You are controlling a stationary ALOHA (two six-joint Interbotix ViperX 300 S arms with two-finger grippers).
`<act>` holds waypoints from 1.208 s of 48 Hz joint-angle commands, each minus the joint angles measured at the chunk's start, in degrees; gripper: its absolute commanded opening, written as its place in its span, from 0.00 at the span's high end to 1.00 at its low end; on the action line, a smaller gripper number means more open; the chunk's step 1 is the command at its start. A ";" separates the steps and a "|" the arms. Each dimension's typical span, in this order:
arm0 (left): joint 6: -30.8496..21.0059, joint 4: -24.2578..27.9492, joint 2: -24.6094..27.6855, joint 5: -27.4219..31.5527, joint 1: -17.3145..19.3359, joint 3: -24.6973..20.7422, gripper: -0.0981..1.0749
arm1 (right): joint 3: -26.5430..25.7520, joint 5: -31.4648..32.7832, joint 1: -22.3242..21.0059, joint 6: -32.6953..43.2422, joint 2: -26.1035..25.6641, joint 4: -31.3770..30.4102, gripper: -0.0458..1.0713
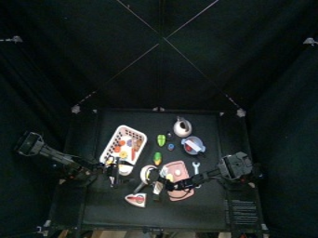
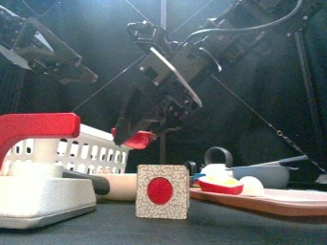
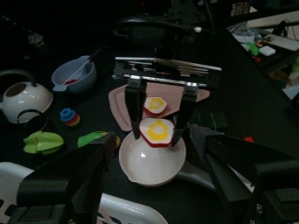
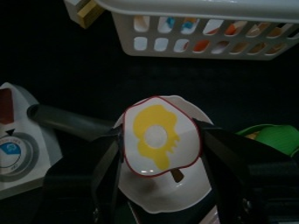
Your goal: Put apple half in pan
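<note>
1. Between the jaws of the right claw [image 2: 136, 136]: apple half [image 4: 158, 144], pinched firmly, cream face turned up toward the wrist.
2. Left claw [image 3: 152, 188] nearby, spread wide, holding nothing.
3. Can't pick out the pan for sure. Best bet: stay level, drop low over its middle, then let go gently.

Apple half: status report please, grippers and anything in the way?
Left gripper open, holding nothing. Right gripper shut on apple half, held clear of the table. Pan not clearly made out. White basket close by.
</note>
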 commanded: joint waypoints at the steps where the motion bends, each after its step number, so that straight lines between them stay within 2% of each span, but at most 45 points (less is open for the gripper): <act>1: -0.09 1.05 0.00 -0.26 -0.09 -0.97 0.06 | -0.79 0.18 -0.44 0.09 -1.23 0.09 0.27; 10: -0.18 1.14 0.26 -0.26 -0.09 -1.32 0.06 | -0.79 0.26 -0.79 0.09 -1.23 0.97 0.24; 23: -0.09 1.23 0.53 -0.26 -0.09 -1.41 0.06 | -0.79 3.25 -0.79 0.09 -1.14 2.64 0.02; 58: 0.00 2.81 0.53 -2.46 0.00 -1.49 0.06 | -0.09 8.61 -0.62 -0.09 -1.14 5.89 0.02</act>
